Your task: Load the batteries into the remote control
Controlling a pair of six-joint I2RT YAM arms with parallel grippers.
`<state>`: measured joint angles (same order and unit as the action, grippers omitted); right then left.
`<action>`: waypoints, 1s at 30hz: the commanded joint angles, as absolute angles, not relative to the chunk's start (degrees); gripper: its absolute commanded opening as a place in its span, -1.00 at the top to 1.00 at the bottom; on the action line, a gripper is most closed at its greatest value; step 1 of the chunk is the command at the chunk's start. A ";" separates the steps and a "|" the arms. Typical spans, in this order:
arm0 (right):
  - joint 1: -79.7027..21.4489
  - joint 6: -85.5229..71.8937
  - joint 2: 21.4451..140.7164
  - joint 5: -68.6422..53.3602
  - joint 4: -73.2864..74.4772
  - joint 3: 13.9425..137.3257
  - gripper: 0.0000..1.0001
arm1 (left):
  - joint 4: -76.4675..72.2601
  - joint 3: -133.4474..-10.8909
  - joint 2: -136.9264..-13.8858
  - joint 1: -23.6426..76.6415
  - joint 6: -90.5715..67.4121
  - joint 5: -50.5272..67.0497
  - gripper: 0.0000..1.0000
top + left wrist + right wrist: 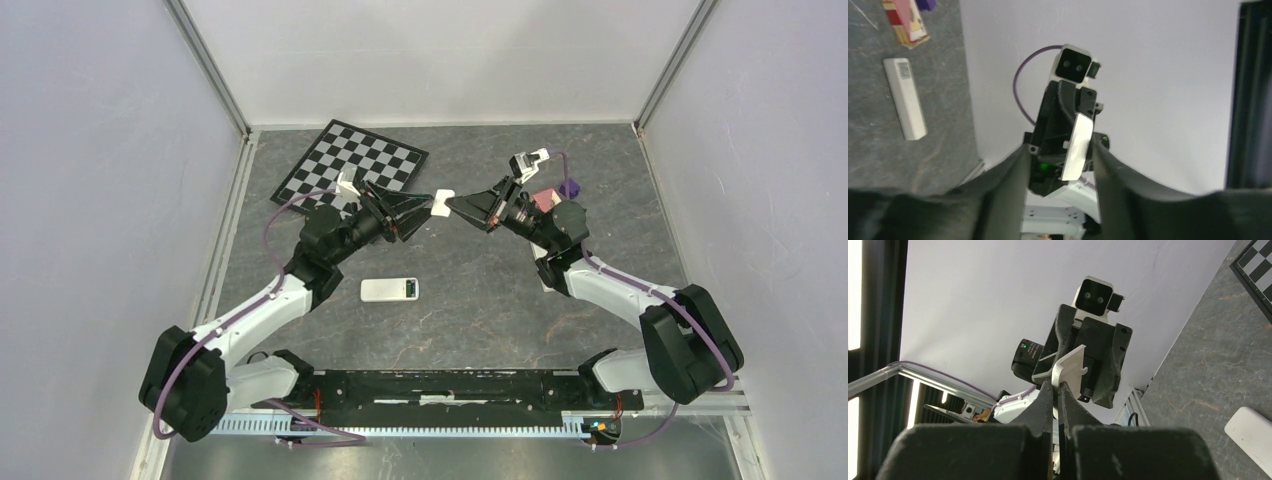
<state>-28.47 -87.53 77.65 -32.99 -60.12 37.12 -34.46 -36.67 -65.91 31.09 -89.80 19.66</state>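
Both arms are raised and meet tip to tip above the middle of the table. A small white cover plate (441, 203) (1077, 145) (1070, 367) hangs between them. My right gripper (453, 204) (1055, 386) is shut on one edge of the plate. The jaws of my left gripper (428, 206) (1060, 150) stand apart around the plate's other end, which sits close to one finger. The white remote control (389, 290) (905, 97) lies flat on the table below them. A dark, green-tinted patch (408, 290) shows at its right end. No separate batteries can be made out.
A chessboard (350, 160) (1255, 265) lies at the back left. A pink and yellow box (545, 198) (905, 22) and a purple object (568, 187) sit behind the right arm. White walls close in the table on three sides.
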 commanded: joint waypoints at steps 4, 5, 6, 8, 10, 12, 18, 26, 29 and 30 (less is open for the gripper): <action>-28.74 -82.48 77.04 -34.92 -58.26 35.50 1.00 | -11.64 -39.12 -57.36 27.30 -72.56 20.10 -0.57; -28.75 -80.88 77.22 -35.52 -56.37 34.90 1.00 | -8.07 -38.61 -55.79 26.05 -69.64 20.29 -0.62; -28.77 -79.05 77.61 -36.29 -54.59 34.38 1.00 | -3.80 -37.96 -54.49 24.13 -66.31 20.72 -0.65; -29.29 -75.47 79.04 -38.27 -51.04 33.75 1.00 | 6.57 -37.32 -52.40 20.60 -59.95 20.55 -0.74; -30.67 -72.47 81.44 -40.41 -50.39 33.61 1.00 | 15.73 -36.61 -51.86 16.29 -54.58 21.78 -0.77; -32.86 -70.64 84.69 -42.43 -50.88 33.89 1.00 | 19.81 -34.82 -51.85 12.23 -51.76 25.00 -0.77; -38.96 -68.96 94.58 -42.69 -54.03 34.29 1.00 | 23.40 -29.86 -50.95 6.50 -49.24 29.09 -0.69; -39.41 -68.42 102.17 -39.42 -56.37 33.04 1.00 | 21.18 -23.88 -53.55 3.90 -47.72 30.25 -0.24; -39.46 -70.97 105.33 -37.21 -63.74 32.12 1.00 | 18.22 -21.92 -54.83 3.09 -48.07 30.63 -0.17; -39.51 -71.36 106.10 -36.43 -65.51 32.34 1.00 | 17.26 -21.64 -55.30 2.84 -47.93 30.95 -0.17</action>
<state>-39.33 -69.76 102.91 -39.81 -55.40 32.71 21.89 -23.18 -54.02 3.88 -50.48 28.36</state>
